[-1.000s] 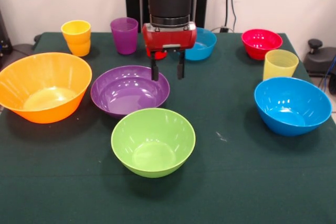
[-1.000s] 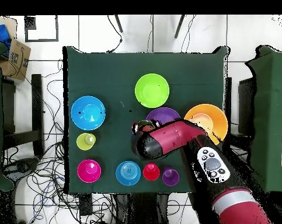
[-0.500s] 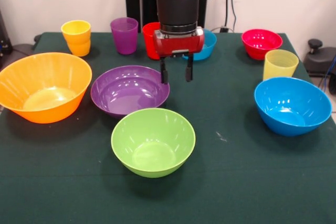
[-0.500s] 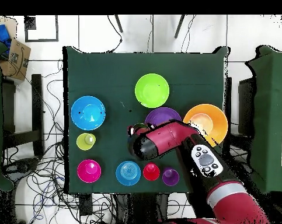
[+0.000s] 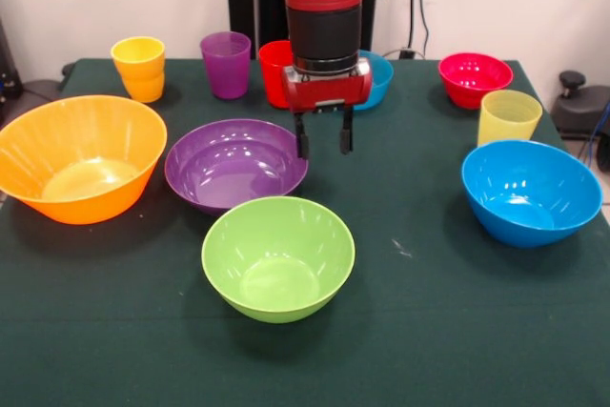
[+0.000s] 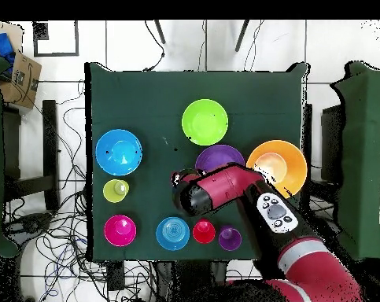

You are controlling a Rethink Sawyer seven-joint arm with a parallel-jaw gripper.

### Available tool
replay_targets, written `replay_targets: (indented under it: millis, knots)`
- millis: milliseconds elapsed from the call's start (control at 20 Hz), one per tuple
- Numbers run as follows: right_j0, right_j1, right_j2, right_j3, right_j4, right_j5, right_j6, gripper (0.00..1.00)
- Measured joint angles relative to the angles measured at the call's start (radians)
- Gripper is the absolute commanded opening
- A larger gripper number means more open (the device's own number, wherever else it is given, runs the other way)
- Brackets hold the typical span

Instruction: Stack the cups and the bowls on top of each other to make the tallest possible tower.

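Drifting rightward past purple bowl (image 5: 235, 163), end effector (image 5: 324, 136) open

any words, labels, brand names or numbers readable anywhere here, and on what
None can be read.
Cardboard box beside the table, overhead view: a dark printed mark on its side, too small to read.
Arm's grey panel: a few dark buttons, no legible text.
The cups, bowls and the tool show no print or labels.
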Motion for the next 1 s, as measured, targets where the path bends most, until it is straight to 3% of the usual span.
replay_targets:
  millis: [450, 1000]
  knots:
    - [-0.041, 0.019, 0.01, -0.001, 0.0, 0.0, 0.0, 1.0]
    - [-0.093, -0.012, 0.041, 0.0, 0.0, 0.0, 0.0, 1.0]
